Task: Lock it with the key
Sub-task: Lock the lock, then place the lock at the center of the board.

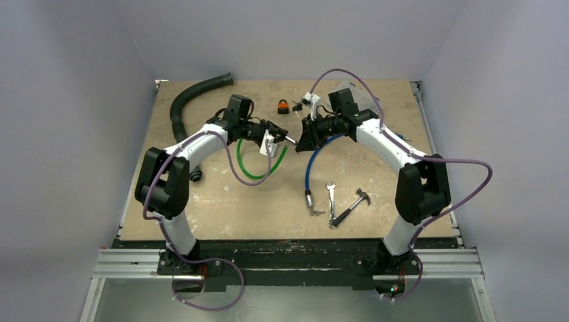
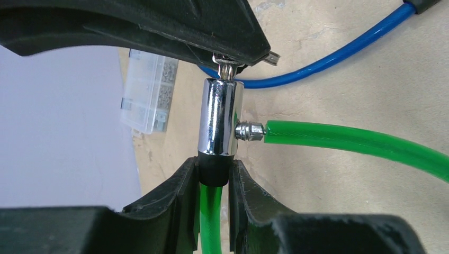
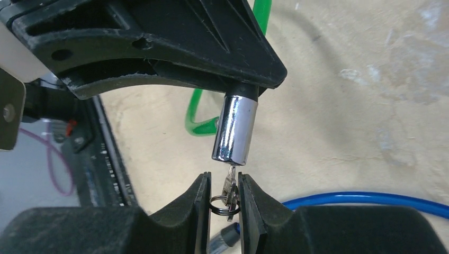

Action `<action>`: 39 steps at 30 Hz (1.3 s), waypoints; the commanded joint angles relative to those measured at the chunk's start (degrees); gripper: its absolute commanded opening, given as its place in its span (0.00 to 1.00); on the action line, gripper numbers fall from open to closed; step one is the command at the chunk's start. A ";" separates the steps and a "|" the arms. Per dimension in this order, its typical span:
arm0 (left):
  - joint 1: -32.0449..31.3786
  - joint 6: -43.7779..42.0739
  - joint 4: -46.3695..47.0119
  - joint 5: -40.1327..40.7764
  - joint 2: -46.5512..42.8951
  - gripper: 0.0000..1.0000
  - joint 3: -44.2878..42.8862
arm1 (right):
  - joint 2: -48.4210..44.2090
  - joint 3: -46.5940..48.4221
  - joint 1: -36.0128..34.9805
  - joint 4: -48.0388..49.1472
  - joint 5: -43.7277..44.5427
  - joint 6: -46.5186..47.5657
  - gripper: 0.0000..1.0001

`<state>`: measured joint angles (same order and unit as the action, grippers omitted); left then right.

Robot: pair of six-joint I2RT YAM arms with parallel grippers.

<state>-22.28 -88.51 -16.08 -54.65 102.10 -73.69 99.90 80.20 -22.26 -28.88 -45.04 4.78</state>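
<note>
A green cable lock (image 1: 265, 168) lies looped on the table. My left gripper (image 2: 213, 174) is shut on the black collar under its chrome cylinder (image 2: 221, 116) and holds it lifted. The cable's metal pin end (image 2: 249, 131) meets the cylinder's side. My right gripper (image 3: 223, 193) is shut on a small key (image 3: 229, 188) with a black ring. The key's blade is in the end of the cylinder (image 3: 235, 129). In the top view the left gripper (image 1: 285, 139) and the right gripper (image 1: 300, 139) meet tip to tip at the table's middle.
A blue cable lock (image 1: 310, 168) lies under the right arm. An orange padlock (image 1: 284, 106) and keys (image 1: 298, 105) sit behind. A wrench (image 1: 331, 194) and hammer (image 1: 352, 206) lie at the front right. A black hose (image 1: 191, 100) curves at the back left. A clear box (image 2: 151, 92) stands nearby.
</note>
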 commanded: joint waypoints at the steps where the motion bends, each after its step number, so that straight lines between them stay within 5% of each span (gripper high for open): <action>1: 1.28 3.01 -0.66 -3.63 1.04 0.00 -3.11 | -5.09 -1.58 -0.41 2.52 6.77 6.36 0.00; 10: 2.15 9.85 0.79 -5.88 2.49 0.00 -4.45 | -11.53 -8.04 -3.65 9.52 15.52 12.16 0.00; 20: 2.41 3.04 -6.18 -5.14 3.36 0.00 -5.33 | -12.28 -8.87 -4.28 9.19 15.72 13.01 0.00; 28: 3.30 -6.80 -15.56 -3.18 3.53 0.00 -4.98 | -10.69 -9.08 -2.77 8.27 12.21 5.02 0.00; 33: 3.83 -24.14 -27.38 0.38 3.62 0.00 -3.38 | -7.63 -7.90 -2.70 8.52 10.71 1.43 0.00; 39: 3.74 -29.92 -28.50 3.00 3.71 0.00 0.36 | -3.70 -7.03 -4.35 13.80 9.54 -4.21 0.00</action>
<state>-18.76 -109.67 -40.71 -51.59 105.60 -74.96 95.22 70.81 -25.34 -19.94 -33.06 5.32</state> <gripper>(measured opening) 0.228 0.279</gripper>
